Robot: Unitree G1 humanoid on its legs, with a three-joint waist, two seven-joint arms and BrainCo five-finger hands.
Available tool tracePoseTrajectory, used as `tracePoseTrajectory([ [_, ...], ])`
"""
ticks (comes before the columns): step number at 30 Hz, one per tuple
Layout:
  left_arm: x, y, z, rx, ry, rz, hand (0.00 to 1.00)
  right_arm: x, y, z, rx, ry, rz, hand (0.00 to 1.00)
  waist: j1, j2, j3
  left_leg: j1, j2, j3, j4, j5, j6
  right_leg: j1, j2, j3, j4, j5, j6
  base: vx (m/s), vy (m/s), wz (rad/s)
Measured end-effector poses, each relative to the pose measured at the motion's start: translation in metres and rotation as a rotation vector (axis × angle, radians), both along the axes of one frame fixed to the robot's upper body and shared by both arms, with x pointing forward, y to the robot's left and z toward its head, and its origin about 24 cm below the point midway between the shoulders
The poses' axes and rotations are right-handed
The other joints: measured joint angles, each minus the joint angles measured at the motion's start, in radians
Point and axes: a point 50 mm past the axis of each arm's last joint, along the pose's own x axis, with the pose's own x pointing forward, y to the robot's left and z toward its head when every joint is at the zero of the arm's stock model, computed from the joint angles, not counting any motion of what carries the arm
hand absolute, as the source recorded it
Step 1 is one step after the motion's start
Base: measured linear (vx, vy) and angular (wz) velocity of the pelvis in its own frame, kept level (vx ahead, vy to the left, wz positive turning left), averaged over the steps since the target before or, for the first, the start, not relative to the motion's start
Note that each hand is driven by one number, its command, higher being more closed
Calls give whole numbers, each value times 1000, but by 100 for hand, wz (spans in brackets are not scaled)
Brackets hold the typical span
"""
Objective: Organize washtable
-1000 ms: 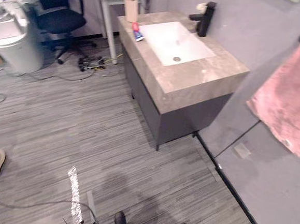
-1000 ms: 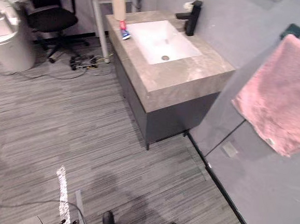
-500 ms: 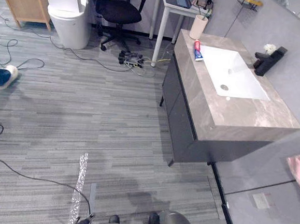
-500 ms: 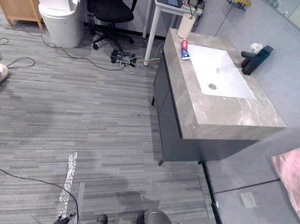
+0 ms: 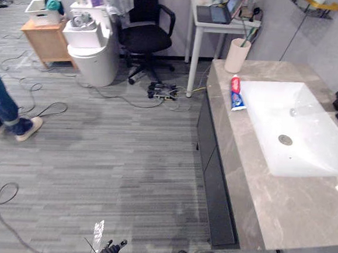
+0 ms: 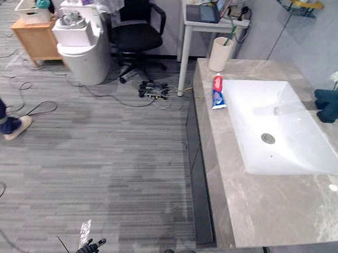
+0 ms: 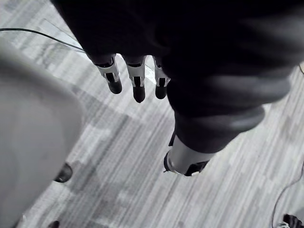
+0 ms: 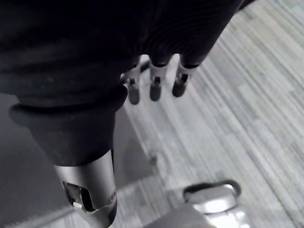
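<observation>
Hanging low over the grey striped floor (image 7: 118, 156), the left hand (image 7: 137, 83) has its fingers straight and slack with nothing in them. The right hand (image 8: 154, 85) hangs the same way, loose and empty. Both are well apart from the grey marble washtable counter (image 5: 268, 199), which lies ahead of the hands and off to their right. On its front strip, just beside the white rectangular sink basin (image 5: 308, 137), lies the red, white and blue toothpaste tube (image 5: 236, 93). It is flat, and its long axis runs along the counter edge, pointing away from the hands, with the red end towards the beige cylindrical cup (image 5: 237, 54) standing upright at the far corner. Since the counter is on the right, the right hand looks the nearer one. It would have to travel up, forward and rightward, closing across the tube's narrow width.
</observation>
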Motion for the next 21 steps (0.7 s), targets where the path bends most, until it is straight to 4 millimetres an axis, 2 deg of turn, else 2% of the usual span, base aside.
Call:
tracePoseTrajectory([
  [1,-3,3,0,8,6,3,0,3,2,0,2,-4,8,0,12,-11,0,-18,11,38,30,-14,25,29,-1,30,-13,0,0,340,-16,-127],
  [3,-5,12,2,31,3,34,0,16,7,0,5,-29,17,0,21,-43,6,-103,64,132,8,-71,109,113,-17,139,-40,0,0,349,93,-135],
  [5,-2,14,3,29,-12,71,0,21,8,0,5,-40,19,0,39,-49,7,-154,78,136,-102,-82,126,148,-46,192,-47,-5,10,284,198,-119],
  [6,1,15,4,31,-28,91,0,16,9,-1,-2,-25,-4,0,51,-61,8,-183,77,128,-242,-81,127,167,-82,224,-52,-32,49,268,266,-117],
  [7,2,15,4,28,-35,104,0,12,8,-1,-6,-20,-9,0,50,-58,8,-203,64,94,-418,-70,128,183,-112,240,-50,-68,85,260,282,-84],
  [9,2,13,4,21,-39,106,0,1,5,-2,-13,12,-14,0,43,-52,7,-223,57,31,-635,-45,123,192,-142,261,-25,-125,107,289,388,-32],
  [10,1,14,4,19,-44,126,0,-11,3,-3,-22,48,-24,0,43,-53,6,-235,47,-7,-768,-14,117,202,-168,271,-2,-168,137,439,591,-36],
  [11,-5,17,4,19,-45,166,0,-21,1,-4,-31,92,-34,0,52,-63,-7,-237,24,8,-766,117,72,201,-203,300,21,-207,166,421,519,-37],
  [12,-8,20,4,22,-43,180,0,-26,2,-4,-33,113,-34,0,53,-74,-18,-238,4,11,-761,158,60,200,-219,316,22,-217,167,463,485,-45],
  [13,-9,28,5,41,-44,195,0,-31,4,-6,-21,140,8,0,55,-103,-27,-269,-9,10,-700,162,60,188,-227,360,28,-206,153,457,421,-43],
  [14,-10,32,6,40,-51,238,0,-28,16,-8,11,136,56,0,63,-115,-27,-298,-5,-2,-634,162,60,167,-222,394,44,-182,146,502,495,-47],
  [15,-11,35,6,38,-55,273,0,-26,23,-9,28,133,61,0,69,-124,-29,-304,-4,-1,-603,141,46,162,-222,415,49,-171,152,392,408,-51],
  [16,-18,37,5,37,-38,332,0,-26,26,-9,30,128,50,0,68,-135,-32,-298,-3,19,-554,98,48,163,-227,450,62,-142,160,434,458,-58],
  [17,-21,39,5,43,-27,350,0,-28,23,-10,33,142,44,0,67,-136,-38,-281,1,43,-510,64,65,162,-237,488,79,-117,160,365,347,-57],
  [19,-26,37,4,43,-13,352,0,-25,24,-11,36,144,48,0,71,-131,-64,-282,-7,55,-473,31,70,131,-254,527,110,-93,170,299,254,-74],
  [20,-28,34,3,41,5,350,0,-15,18,-10,22,123,46,0,67,-112,-87,-277,-11,68,-481,12,77,79,-256,551,157,-53,176,290,234,-91],
  [21,-26,32,2,43,9,328,0,-7,18,-9,21,101,44,0,62,-111,-100,-246,-17,96,-521,12,79,28,-255,558,225,7,178,285,235,-75],
])
